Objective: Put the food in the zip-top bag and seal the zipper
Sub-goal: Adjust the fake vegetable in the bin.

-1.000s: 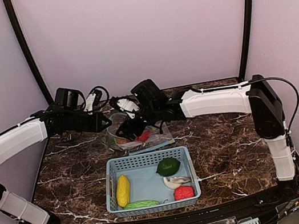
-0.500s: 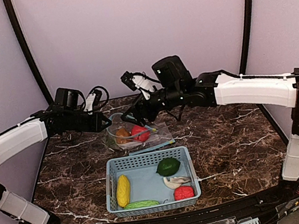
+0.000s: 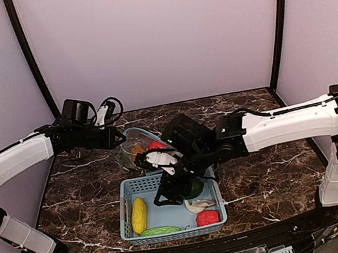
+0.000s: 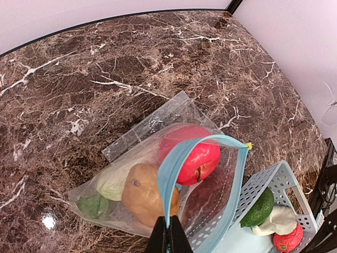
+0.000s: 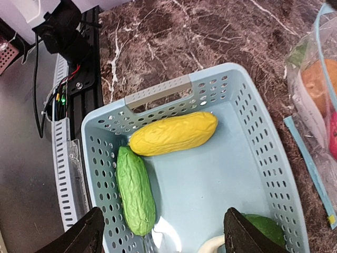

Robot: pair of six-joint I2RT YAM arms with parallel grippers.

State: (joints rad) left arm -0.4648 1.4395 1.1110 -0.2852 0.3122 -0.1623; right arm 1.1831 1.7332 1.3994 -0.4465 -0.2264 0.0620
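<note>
Your right gripper (image 5: 163, 234) hangs with jaws spread wide and nothing between them, right over the light blue basket (image 5: 158, 92), where the yellow corn (image 5: 174, 133) and green pod (image 5: 136, 190) lie close together. Your left gripper (image 4: 168, 240) is pinched tight on the blue zipper rim of the zip-top bag (image 4: 152, 124), mouth gaping just beside the basket. Inside the bag you have the red apple (image 4: 197, 155), brown potato (image 4: 142, 192) and pale radish (image 4: 113, 182); the dark green fruit (image 4: 259, 208), white mushroom (image 4: 279, 221) and small red fruit (image 4: 287, 242) sit in the basket.
</note>
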